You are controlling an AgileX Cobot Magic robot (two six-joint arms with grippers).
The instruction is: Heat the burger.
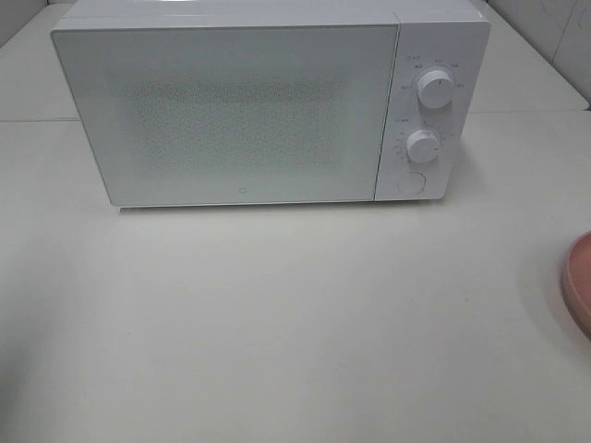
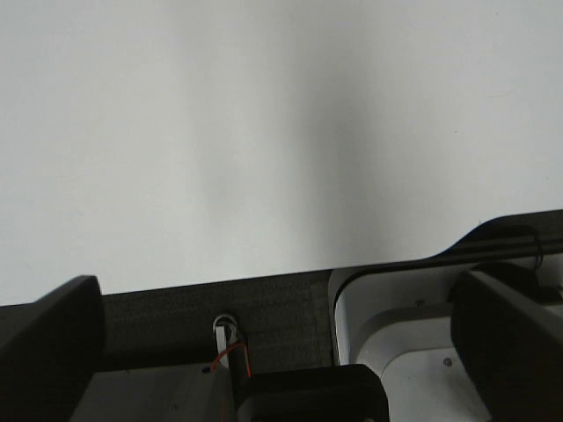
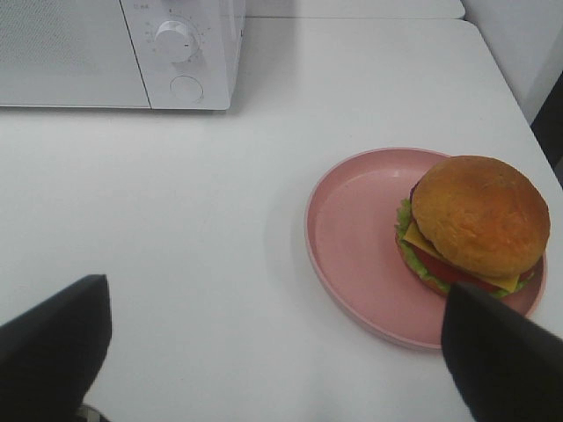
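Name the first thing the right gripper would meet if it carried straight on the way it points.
Probably the bare white table. The open right gripper aims between the pink plate and the microwave; depth is unclear.

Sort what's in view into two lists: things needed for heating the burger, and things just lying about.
For the job:
- burger, sitting on the pink plate
- microwave, door shut
- right gripper, open, above the table near the plate
- left gripper, open, nothing between its jaws

Just lying about:
- nothing loose; only the white table
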